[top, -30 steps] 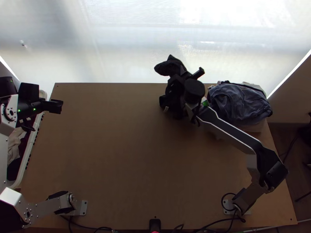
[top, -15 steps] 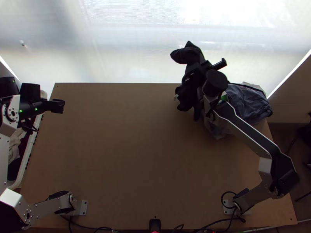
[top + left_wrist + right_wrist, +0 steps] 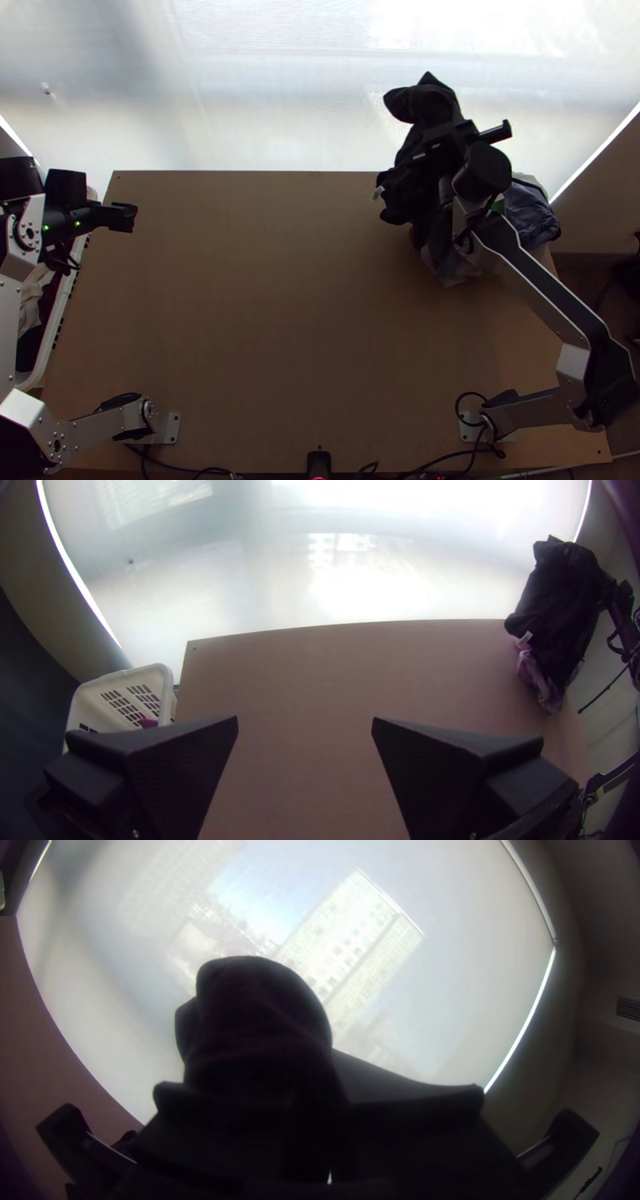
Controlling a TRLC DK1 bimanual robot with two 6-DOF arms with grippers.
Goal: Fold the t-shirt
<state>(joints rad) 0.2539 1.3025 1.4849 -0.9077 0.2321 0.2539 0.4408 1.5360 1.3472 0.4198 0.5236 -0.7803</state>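
Looks like the lifting step now, my right gripper (image 3: 327, 1107) pinching the black t-shirt (image 3: 412, 188) bunched beneath it, clothes pile (image 3: 532, 218) close by, left gripper (image 3: 305, 723) spread wide, so next I'd keep holding it up

The t-shirt (image 3: 406, 190) is black and plain, with one small white tag (image 3: 525, 639) at its side. It is not folded; it is bunched in loose folds. The right gripper (image 3: 458, 142) holds it up at the far right part of the table, and the cloth is pinched between the fingers. One rounded lump stands out beyond the grip, past the far edge, and the rest hangs down, just beside some lighter clothes (image 3: 537, 680). Which part is pinched, I cannot tell.
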